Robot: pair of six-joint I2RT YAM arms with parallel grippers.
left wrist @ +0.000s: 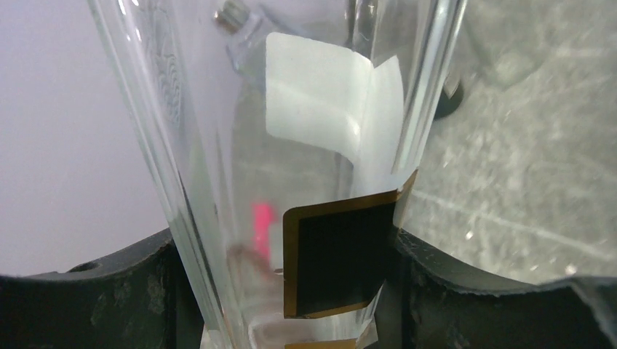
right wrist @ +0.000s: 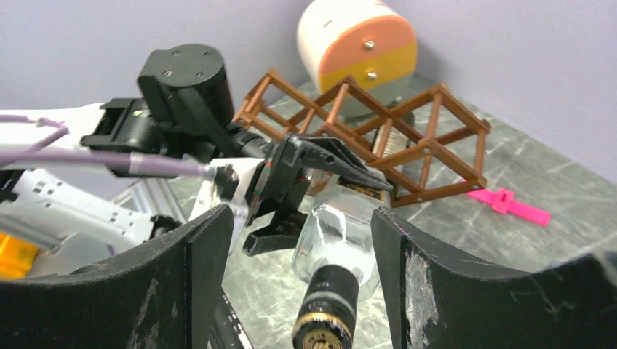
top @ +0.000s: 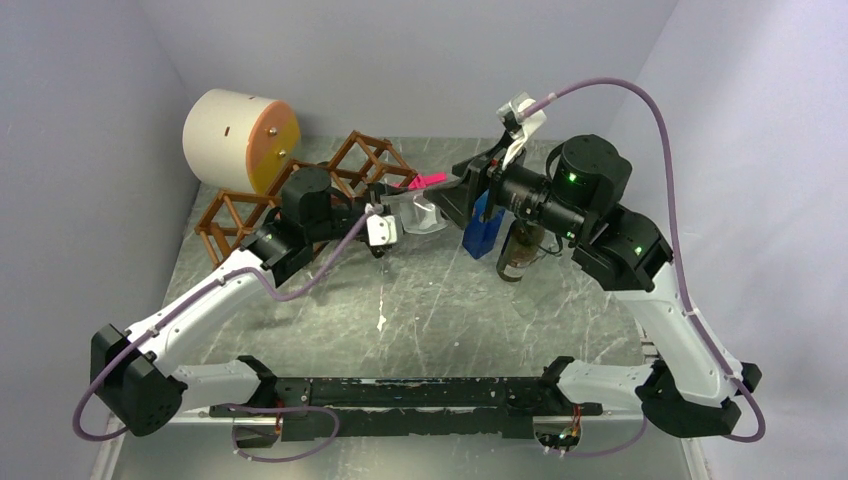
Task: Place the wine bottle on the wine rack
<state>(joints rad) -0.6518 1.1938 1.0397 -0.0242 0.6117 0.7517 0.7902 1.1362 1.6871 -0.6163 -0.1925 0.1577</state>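
The wine bottle (top: 428, 214) is clear glass with a black-and-gold label (left wrist: 338, 262) and a black-and-gold capped neck (right wrist: 325, 305). My left gripper (top: 403, 216) is shut on its body and holds it on its side above the table, right of the reddish-brown wine rack (top: 365, 160). In the left wrist view the bottle (left wrist: 305, 123) fills the gap between my left gripper's (left wrist: 287, 254) jaws. My right gripper (right wrist: 300, 218) is open, its fingers on either side of the neck without touching it. The rack (right wrist: 407, 138) stands behind the bottle (right wrist: 335, 229).
A cream-and-orange drum (top: 240, 140) sits at the back left behind the rack. A dark bottle (top: 518, 255) stands under my right wrist beside a blue object (top: 482, 228). A pink piece (top: 425, 181) lies right of the rack. Walls enclose the table.
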